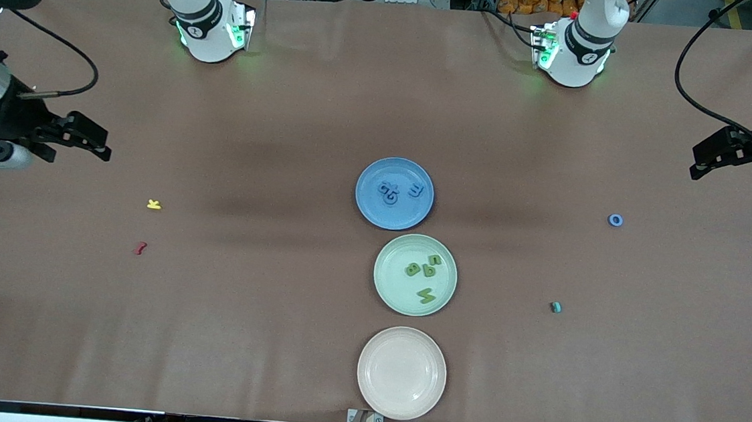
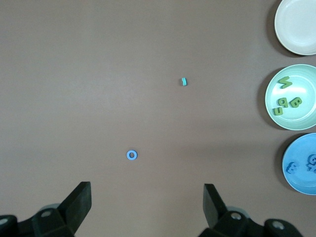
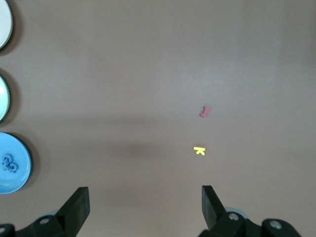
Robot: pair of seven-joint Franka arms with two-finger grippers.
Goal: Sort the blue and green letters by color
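A round cream plate (image 1: 401,373) lies nearest the front camera, bare. Next up the middle row, a pale green round plate (image 1: 415,274) holds 4 leaf-green flat letters (image 1: 423,273); one reads as a B, another perhaps a 5. Then a blue round plate (image 1: 395,193) holds 3 medium blue flat letters (image 1: 399,191), one like an E.

The left gripper (image 1: 732,162), fingers spread wide and holding nothing, hangs over the left arm's end of the brown paper-like tablecloth (image 1: 288,130). Its wrist view shows a loose blue ring-shaped letter O (image 2: 132,155) on the cloth ahead of its fingers (image 2: 79,200), and a small teal piece (image 2: 184,81) past that, nearer the cream plate.

The right gripper (image 1: 76,136), also spread and holding nothing, hangs over the right arm's end. Ahead of it lie a tiny yellow letter (image 3: 199,150) and a small red squiggle (image 3: 205,112), the squiggle nearer the front camera.

Only the front view shows both arm bases, glowing green, along the table's top edge, with cables and orange items past it.
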